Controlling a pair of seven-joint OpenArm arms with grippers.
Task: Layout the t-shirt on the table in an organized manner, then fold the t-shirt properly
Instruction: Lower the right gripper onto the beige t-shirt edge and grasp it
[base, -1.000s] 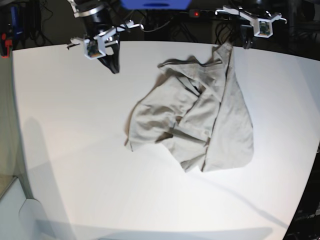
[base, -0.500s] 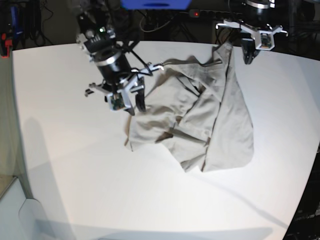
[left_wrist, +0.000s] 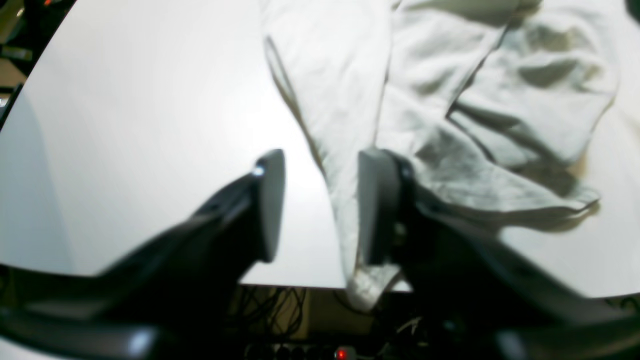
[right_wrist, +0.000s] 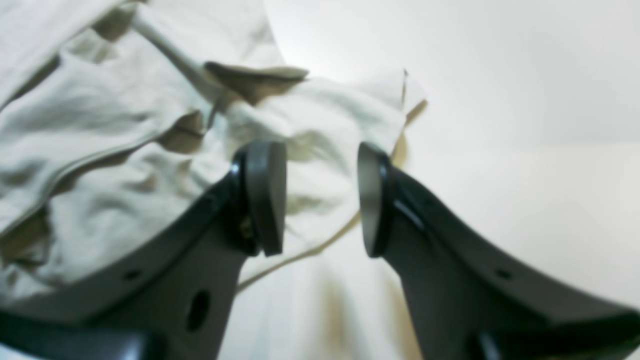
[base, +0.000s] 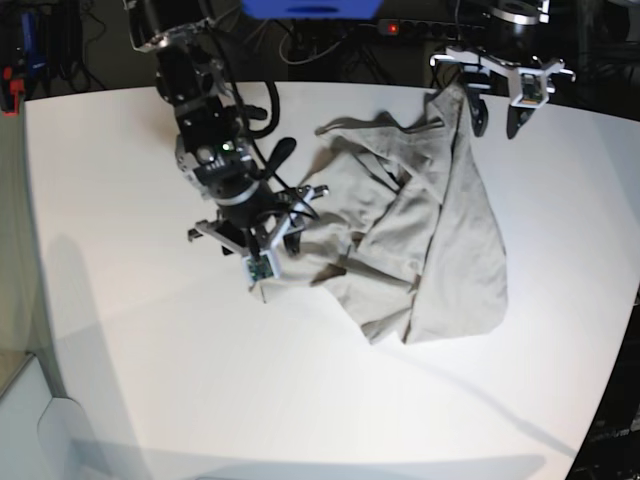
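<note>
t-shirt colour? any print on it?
The t-shirt is plain light beige-grey, with no print visible; the base view shows it best.

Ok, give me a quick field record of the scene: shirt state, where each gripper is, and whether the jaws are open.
shirt: light beige-grey cotton t-shirt, crumpled and overlapped on itself, not laid flat
surface: smooth white table
shirt overhang: one narrow end hangs over the table's far edge, seen in the left wrist view
left gripper: jaws open, held well above the table near that narrow end at the far edge
right gripper: jaws open, held above the shirt's rumpled corner
held: nothing gripped in either view
fold: not started
</note>
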